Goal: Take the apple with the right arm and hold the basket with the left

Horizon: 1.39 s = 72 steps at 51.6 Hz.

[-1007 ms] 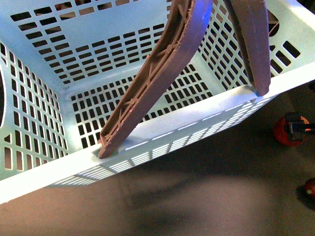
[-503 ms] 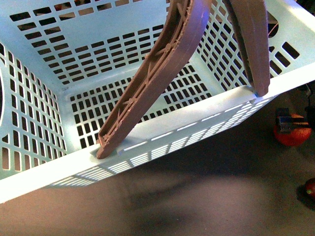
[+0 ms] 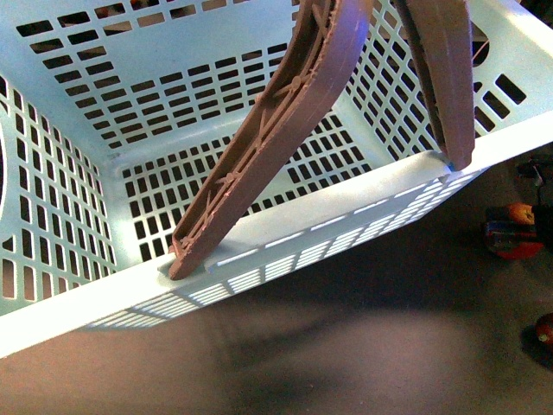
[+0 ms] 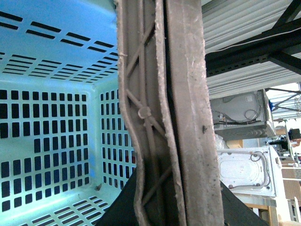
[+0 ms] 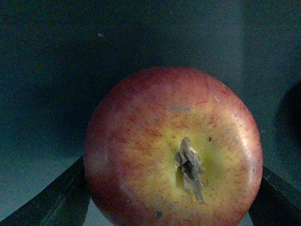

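Observation:
The pale mint-blue basket hangs tilted and fills most of the front view. Its two brown handles rise out of the top of the picture. In the left wrist view those handles run straight through the middle, and my left gripper is shut on them, its dark jaws showing on either side. The red and yellow apple fills the right wrist view, with my right gripper shut on it. The front view shows the apple at the right edge, beside the basket and partly covered by the gripper.
A smaller, darker red fruit lies on the dark table at the right edge, nearer than the apple. Beyond the handles, the left wrist view shows white appliances and dark metal shelf beams.
At the right edge the apple and my right gripper have shifted slightly, and the gripper now covers more of the fruit. The basket and its handles have hardly moved.

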Tool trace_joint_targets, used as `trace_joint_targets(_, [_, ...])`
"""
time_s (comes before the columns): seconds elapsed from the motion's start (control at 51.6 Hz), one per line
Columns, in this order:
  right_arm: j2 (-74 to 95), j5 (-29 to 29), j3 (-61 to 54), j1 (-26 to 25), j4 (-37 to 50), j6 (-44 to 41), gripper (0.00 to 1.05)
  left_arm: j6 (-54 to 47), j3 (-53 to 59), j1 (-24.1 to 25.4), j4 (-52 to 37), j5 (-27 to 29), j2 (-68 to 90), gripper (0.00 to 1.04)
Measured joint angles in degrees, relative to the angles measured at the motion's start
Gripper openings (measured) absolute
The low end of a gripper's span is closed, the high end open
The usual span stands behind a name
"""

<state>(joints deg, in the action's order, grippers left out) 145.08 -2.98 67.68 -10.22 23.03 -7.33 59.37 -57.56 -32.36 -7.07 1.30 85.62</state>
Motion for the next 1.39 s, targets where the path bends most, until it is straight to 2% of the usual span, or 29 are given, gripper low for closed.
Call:
trace_joint_targets(0.252, [-16.26,3.19,-14.53,-1.64,6.4,-2.54,0.78,0.02,0.0,0.0,0.0,0.04,0.0,0.16])
trace_joint_targets(0.387, [-28.87,6.1,-22.21,-2.58,6.34,-4.13,0.78,0.02,0.0,0.0,0.0,0.02,0.0,0.16])
trace_joint_targets(0.562, [-50.77,9.92,-31.61,-2.62,0.02,-4.72,0.78,0.0,0.0,0.0,0.0,0.02,0.0,0.16])
trace_joint_targets(0.697, [-65.37,10.34,-33.0,-0.85,-5.88,-3.91,0.78,0.0,0.0,0.0,0.0,0.02,0.0,0.16])
trace_joint_targets(0.813, [-75.89,9.97,-32.94,2.58,-9.9,-1.86,0.78,0.0,0.0,0.0,0.0,0.02,0.0,0.16])
trace_joint_targets(0.987, [-84.91,5.4,-32.92,14.03,-12.31,3.72,0.78,0.0,0.0,0.0,0.0,0.04,0.0,0.16])
trace_joint_targets(1.22, [-80.35,-0.31,-32.33,27.76,-8.66,7.15,0.78,0.0,0.0,0.0,0.0,0.02,0.0,0.16])
trace_joint_targets(1.394, [-74.29,-1.03,-29.97,32.92,-6.4,9.81,0.78,0.0,0.0,0.0,0.0,0.02,0.0,0.16])
